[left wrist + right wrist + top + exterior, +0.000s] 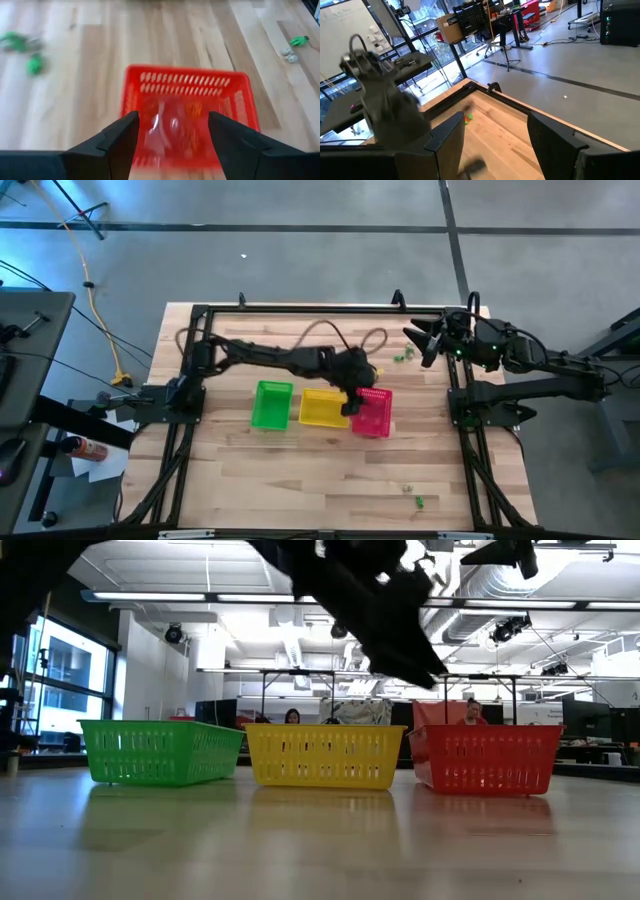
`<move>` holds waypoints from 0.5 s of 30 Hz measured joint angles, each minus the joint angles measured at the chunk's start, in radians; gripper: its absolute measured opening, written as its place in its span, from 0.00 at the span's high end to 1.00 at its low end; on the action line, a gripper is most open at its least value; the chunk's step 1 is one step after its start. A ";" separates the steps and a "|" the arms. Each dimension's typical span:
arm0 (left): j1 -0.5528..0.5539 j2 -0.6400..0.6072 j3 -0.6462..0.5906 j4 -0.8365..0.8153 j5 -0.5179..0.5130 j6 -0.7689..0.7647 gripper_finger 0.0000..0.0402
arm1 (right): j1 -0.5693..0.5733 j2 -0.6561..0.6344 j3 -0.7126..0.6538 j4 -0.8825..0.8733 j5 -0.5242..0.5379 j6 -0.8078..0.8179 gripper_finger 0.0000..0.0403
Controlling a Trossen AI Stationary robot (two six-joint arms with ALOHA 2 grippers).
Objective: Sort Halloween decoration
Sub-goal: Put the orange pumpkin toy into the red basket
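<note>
My left gripper (172,117) hovers open above the pink-red basket (187,112), close to its rim, with nothing between its fingers. Inside the basket lie blurred pale trinkets (172,123) and orange ones (194,108). In the high view this gripper (352,402) is at the basket's (374,413) left side. Loose green trinkets (31,64) and a green and pale pair (294,48) lie on the table past the basket. My right gripper (412,340) waits open, raised over the far right of the table.
A green basket (271,404) and a yellow basket (320,408) stand in a row left of the pink-red one. The green trinkets lie at the far right (403,356) and near the front edge (418,501). A cable loops (340,335) over the far side.
</note>
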 joint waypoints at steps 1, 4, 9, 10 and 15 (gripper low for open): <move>0.013 -0.025 0.001 -0.032 -0.009 -0.012 0.43 | 0.000 0.001 0.000 0.000 0.000 -0.006 0.47; 0.062 -0.116 -0.002 -0.153 -0.039 -0.068 0.44 | 0.000 0.002 0.000 -0.001 0.000 -0.005 0.47; 0.144 -0.330 -0.090 -0.161 -0.062 -0.140 0.44 | 0.000 0.002 0.000 -0.022 0.000 0.001 0.47; 0.156 -0.378 -0.128 -0.138 -0.062 -0.153 0.44 | 0.000 0.002 0.000 -0.028 -0.001 0.001 0.47; 0.188 -0.652 -0.383 0.073 -0.114 -0.258 0.45 | 0.000 0.002 0.000 -0.057 -0.001 0.017 0.47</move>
